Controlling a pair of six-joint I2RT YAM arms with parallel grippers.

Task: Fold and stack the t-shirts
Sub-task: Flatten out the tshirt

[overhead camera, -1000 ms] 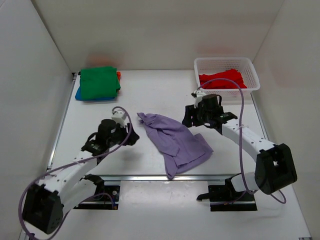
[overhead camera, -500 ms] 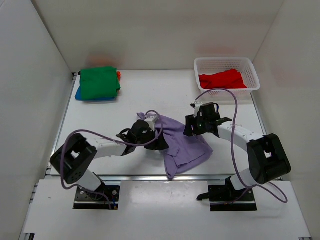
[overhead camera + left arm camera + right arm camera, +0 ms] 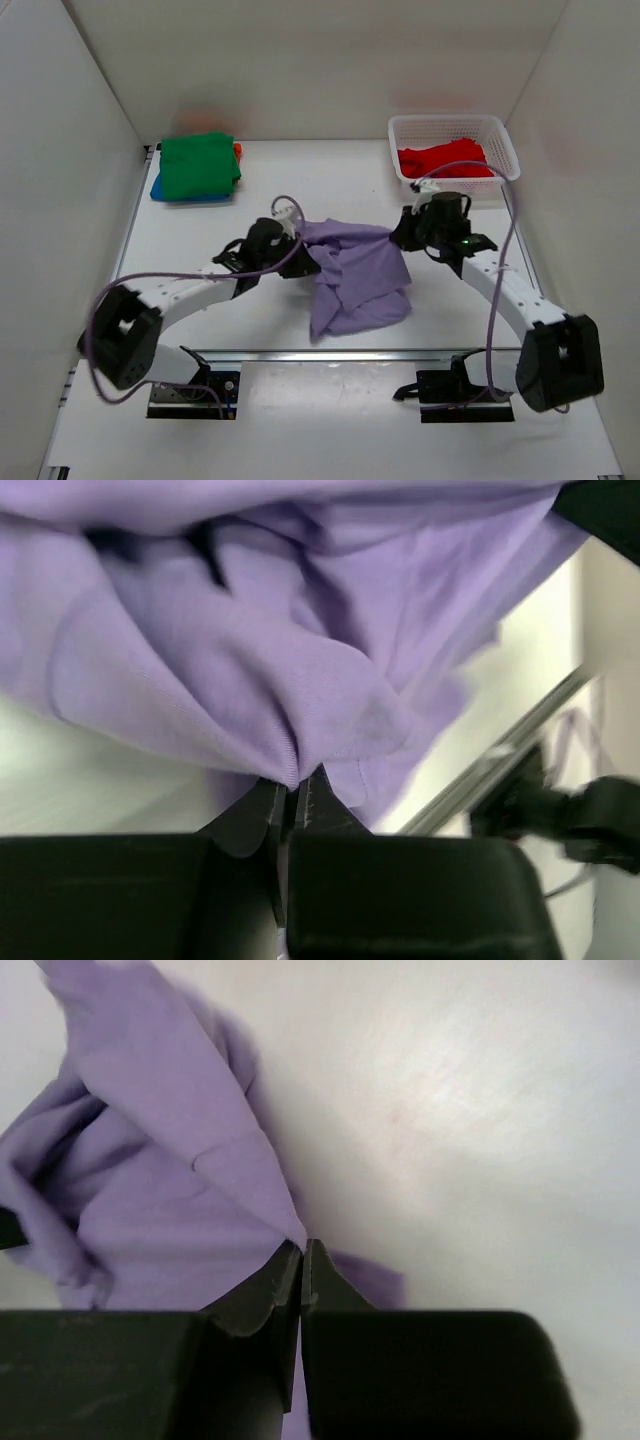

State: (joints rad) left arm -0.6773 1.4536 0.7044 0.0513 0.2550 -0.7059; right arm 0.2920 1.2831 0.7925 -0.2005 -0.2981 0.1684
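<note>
Top cam: I've got the lavender t-shirt in the middle of the table, pinched along its far edge by the left gripper and right gripper. Green t-shirt tops the pile far left, red t-shirt sits in the basket. Left wrist: jaws closed on a purple hem. Right wrist: same, clamped on a fabric edge

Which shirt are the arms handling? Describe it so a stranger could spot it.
Look at the middle of the white table. The lavender t-shirt is bunched up there, pinched by the left gripper and the right gripper. It is the only purple one; the others sit in the far-left stack or the basket.
</note>
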